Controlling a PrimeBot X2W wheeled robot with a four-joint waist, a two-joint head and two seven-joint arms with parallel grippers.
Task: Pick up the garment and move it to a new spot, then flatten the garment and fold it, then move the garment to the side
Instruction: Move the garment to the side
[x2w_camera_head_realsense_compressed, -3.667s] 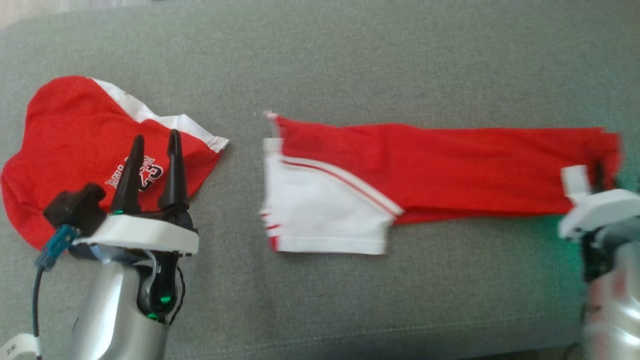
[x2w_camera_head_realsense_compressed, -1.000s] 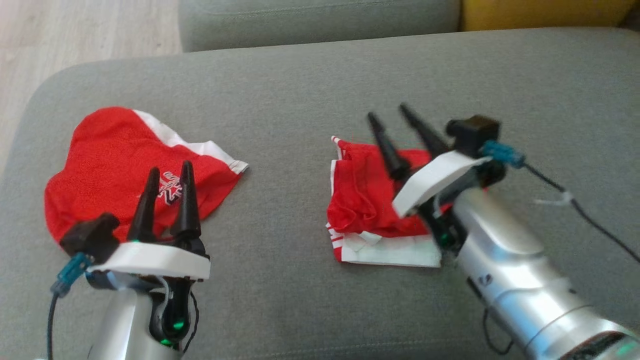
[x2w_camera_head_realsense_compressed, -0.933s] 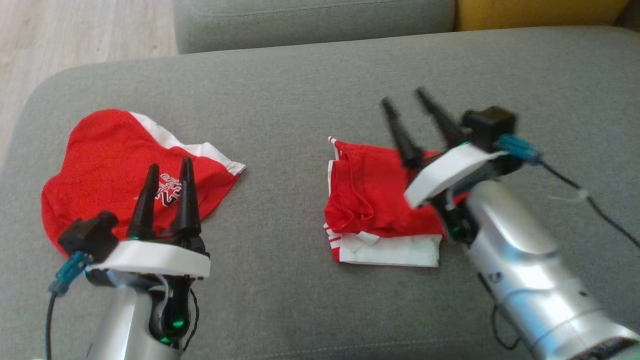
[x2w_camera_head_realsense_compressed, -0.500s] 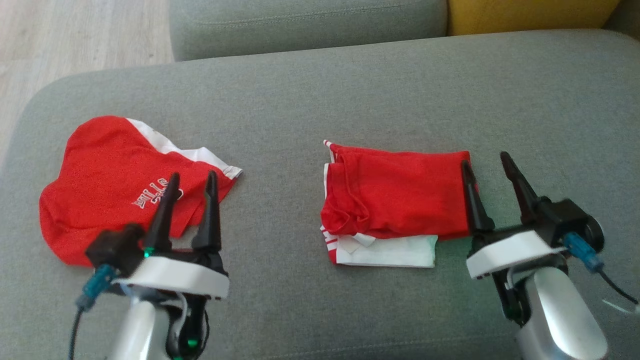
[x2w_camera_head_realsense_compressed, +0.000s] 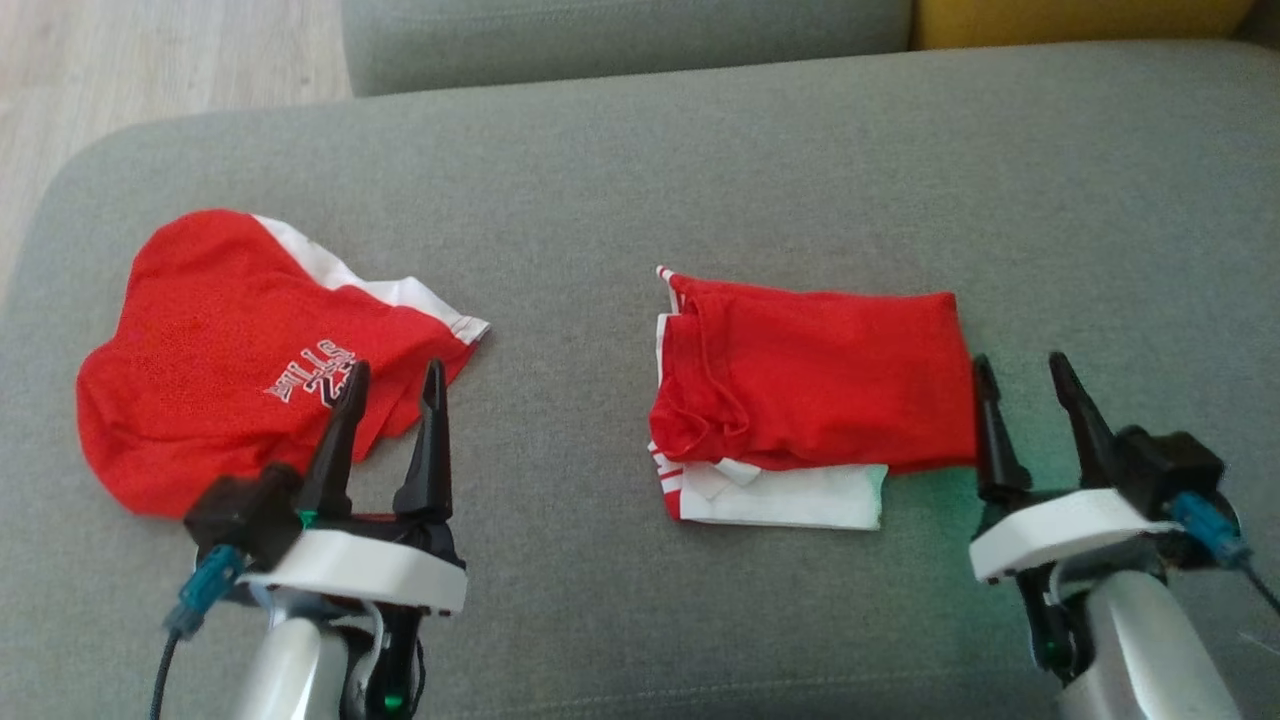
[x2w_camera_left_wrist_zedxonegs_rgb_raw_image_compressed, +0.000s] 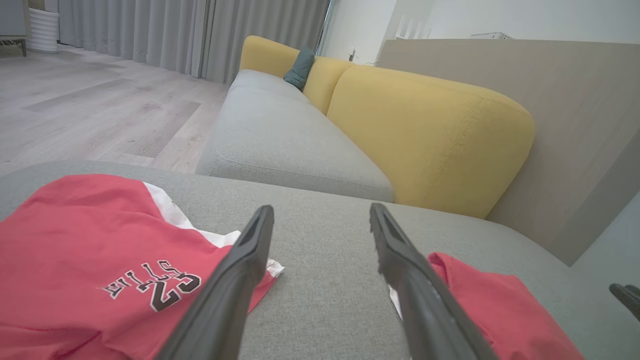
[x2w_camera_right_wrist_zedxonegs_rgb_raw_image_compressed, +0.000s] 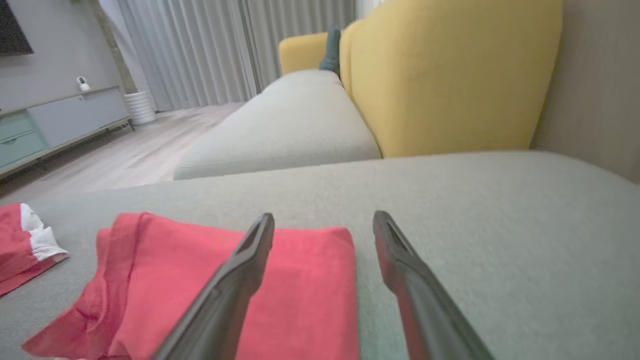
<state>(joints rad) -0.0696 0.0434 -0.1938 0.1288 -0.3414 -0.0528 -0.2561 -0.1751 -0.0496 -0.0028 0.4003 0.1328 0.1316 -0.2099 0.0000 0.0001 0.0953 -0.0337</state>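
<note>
The garment (x2w_camera_head_realsense_compressed: 810, 385) lies folded in a red and white stack in the middle of the grey sofa seat (x2w_camera_head_realsense_compressed: 640, 180). My right gripper (x2w_camera_head_realsense_compressed: 1020, 362) is open just off its right edge, fingers pointing away from me, nothing between them. In the right wrist view the garment (x2w_camera_right_wrist_zedxonegs_rgb_raw_image_compressed: 175, 280) spreads under the left finger of that gripper (x2w_camera_right_wrist_zedxonegs_rgb_raw_image_compressed: 325, 216). My left gripper (x2w_camera_head_realsense_compressed: 395, 370) is open and empty, over the near right edge of a second red garment (x2w_camera_head_realsense_compressed: 230, 370) with white lettering. The left wrist view shows this gripper (x2w_camera_left_wrist_zedxonegs_rgb_raw_image_compressed: 321, 209) between that lettered garment (x2w_camera_left_wrist_zedxonegs_rgb_raw_image_compressed: 100, 250) and the folded garment (x2w_camera_left_wrist_zedxonegs_rgb_raw_image_compressed: 500, 310).
The seat's rounded left corner (x2w_camera_head_realsense_compressed: 70, 190) drops to a wooden floor (x2w_camera_head_realsense_compressed: 150, 50). Behind the seat are another grey cushion (x2w_camera_head_realsense_compressed: 620, 40) and a yellow backrest (x2w_camera_left_wrist_zedxonegs_rgb_raw_image_compressed: 425, 135). Bare grey fabric lies between the two garments and along the front edge.
The long strip of garment has become a short folded stack. Over the last second my right gripper drew back from above it to its right edge, and my left gripper shifted slightly right.
</note>
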